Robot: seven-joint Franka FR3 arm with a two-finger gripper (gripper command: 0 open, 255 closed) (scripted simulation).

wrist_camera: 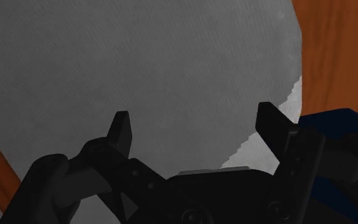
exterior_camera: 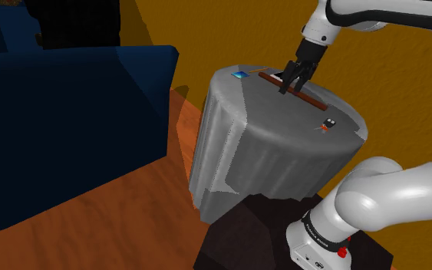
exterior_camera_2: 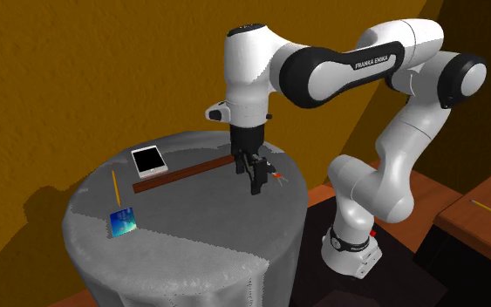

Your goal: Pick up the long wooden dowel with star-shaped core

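The dark blue sofa [exterior_camera: 68,123] took up the shoulder view's left, standing on an orange wooden floor [exterior_camera: 153,222] before an ochre wall [exterior_camera_2: 60,78]. Beside it stood the round bench [exterior_camera: 268,161], draped in grey cloth to the floor. The white Franka arm [exterior_camera_2: 322,70] rose from its dark stand [exterior_camera: 237,238] and bent over the bench top; on its forearm I could read "FRANKA EMIKA" in white on the black band [exterior_camera_2: 374,63]. The lettering on the base ring was too small for me to make out.

The long wooden dowel [exterior_camera_2: 191,171], reddish brown, lay flat across the middle of the bench top. The jaws hung pointing down over the bench at the dowel's arm-side end, close to it; I could not tell whether they touched it. In the wrist view the two black fingers [wrist_camera: 121,130] stood spread well apart, with bare grey cloth between them and nothing pinched.

A white phone [exterior_camera_2: 147,161] with a dark screen lay just beside the dowel's far end. A yellow pencil [exterior_camera_2: 115,187] lay near the bench edge, and a small blue card [exterior_camera_2: 123,222] sat just past its tip. A tiny black-and-red object [exterior_camera: 329,124] rested near the rim closest to the stand; I could not name it.
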